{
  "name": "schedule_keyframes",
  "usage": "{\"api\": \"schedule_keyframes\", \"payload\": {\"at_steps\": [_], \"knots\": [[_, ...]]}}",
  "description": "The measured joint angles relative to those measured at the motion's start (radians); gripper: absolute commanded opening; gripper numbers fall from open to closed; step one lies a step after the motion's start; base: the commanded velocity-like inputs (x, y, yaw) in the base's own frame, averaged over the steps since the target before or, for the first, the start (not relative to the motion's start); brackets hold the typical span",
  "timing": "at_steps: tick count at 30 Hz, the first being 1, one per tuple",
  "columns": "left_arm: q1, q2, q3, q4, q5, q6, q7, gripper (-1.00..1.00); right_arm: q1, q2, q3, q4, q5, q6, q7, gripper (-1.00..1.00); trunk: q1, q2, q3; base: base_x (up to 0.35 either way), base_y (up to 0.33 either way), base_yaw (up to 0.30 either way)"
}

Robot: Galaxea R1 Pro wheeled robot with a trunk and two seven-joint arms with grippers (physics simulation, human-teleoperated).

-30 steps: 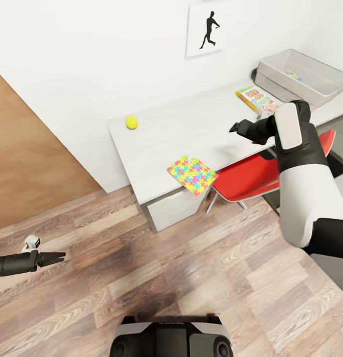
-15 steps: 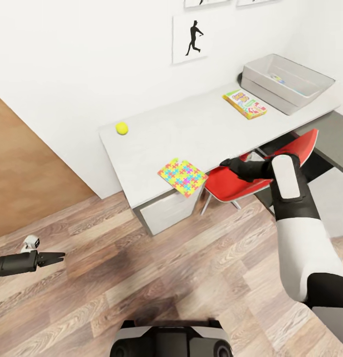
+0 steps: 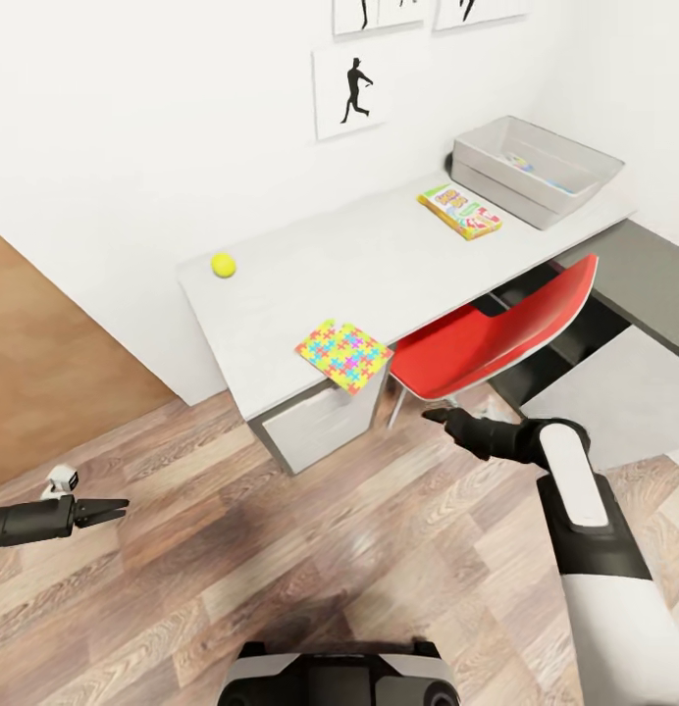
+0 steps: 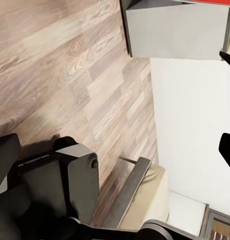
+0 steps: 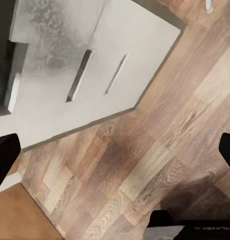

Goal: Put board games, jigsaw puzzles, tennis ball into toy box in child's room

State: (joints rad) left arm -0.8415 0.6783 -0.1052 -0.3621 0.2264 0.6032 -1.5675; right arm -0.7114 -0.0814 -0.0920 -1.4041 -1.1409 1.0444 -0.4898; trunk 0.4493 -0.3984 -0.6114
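right gripper point(image 3: 436, 417) dropped off table point(image 3: 281, 294) to floor, jaw state unclear | left gripper point(image 3: 114, 508) open, empty | jigsaw puzzle point(image 3: 343, 354) overhangs table edge: thin, stiff, light; pinch overhanging edge

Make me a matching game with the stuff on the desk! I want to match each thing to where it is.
Things:
1. ball
2. puzzle
3. game box
4. red chair

Places:
A. next to the grey bin
B. hanging over the desk's front edge
C. near the wall, at the left end of the desk
D. tucked under the desk

Pairs: 1-C, 2-B, 3-A, 4-D
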Motion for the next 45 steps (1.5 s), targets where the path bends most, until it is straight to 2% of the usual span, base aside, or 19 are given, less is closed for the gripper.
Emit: {"api": "schedule_keyframes", "payload": {"at_steps": [3,8,15,22,27,29,34,37,41,45], "knots": [[0.000,0.000,0.000,0.000,0.001,0.000,0.000,1.00,0.057,0.000,0.000,-0.007,-0.012,0.000,0.000,1.00,0.000,0.000,0.005,0.000,0.000,-0.117],[0.000,0.000,0.000,0.000,0.000,0.000,0.000,1.00,0.119,0.000,0.002,-0.005,-0.017,0.000,0.001,1.00,0.000,0.000,0.012,0.000,0.000,-0.100],[0.000,-0.002,0.000,0.000,0.001,0.000,0.000,1.00,0.207,0.006,0.003,0.042,-0.002,-0.018,0.003,1.00,0.000,0.000,0.023,0.000,0.000,-0.090],[0.000,-0.008,-0.001,0.000,0.002,0.000,0.000,1.00,0.236,0.006,0.006,0.136,-0.004,-0.102,0.019,1.00,0.000,0.000,0.034,0.000,0.000,-0.085],[0.000,-0.010,-0.001,0.000,0.001,-0.001,0.000,1.00,0.253,0.010,0.008,0.235,0.010,-0.158,0.082,1.00,0.000,0.000,0.041,0.000,0.000,-0.084],[0.000,-0.010,0.000,0.000,0.001,-0.001,0.000,1.00,0.258,0.011,0.015,0.273,0.033,-0.193,0.125,1.00,0.000,0.000,0.044,0.000,0.000,-0.065],[0.000,-0.009,0.000,0.000,0.002,-0.003,0.000,1.00,0.264,0.007,0.052,0.328,0.148,-0.303,0.280,1.00,0.000,0.000,0.050,0.000,0.000,-0.059],[0.000,-0.008,0.000,0.000,0.002,-0.003,0.000,1.00,0.265,0.012,0.059,0.341,0.200,-0.349,0.362,1.00,0.000,0.000,0.054,0.000,0.000,-0.073],[0.000,-0.004,0.001,0.000,0.002,-0.003,0.000,1.00,0.267,0.013,0.062,0.344,0.228,-0.392,0.399,1.00,0.000,0.000,0.060,0.000,0.000,-0.076],[0.000,-0.002,0.001,0.000,0.002,-0.003,0.000,1.00,0.270,0.013,0.063,0.344,0.234,-0.404,0.408,1.00,0.000,0.000,0.066,0.000,0.000,-0.077]]}}
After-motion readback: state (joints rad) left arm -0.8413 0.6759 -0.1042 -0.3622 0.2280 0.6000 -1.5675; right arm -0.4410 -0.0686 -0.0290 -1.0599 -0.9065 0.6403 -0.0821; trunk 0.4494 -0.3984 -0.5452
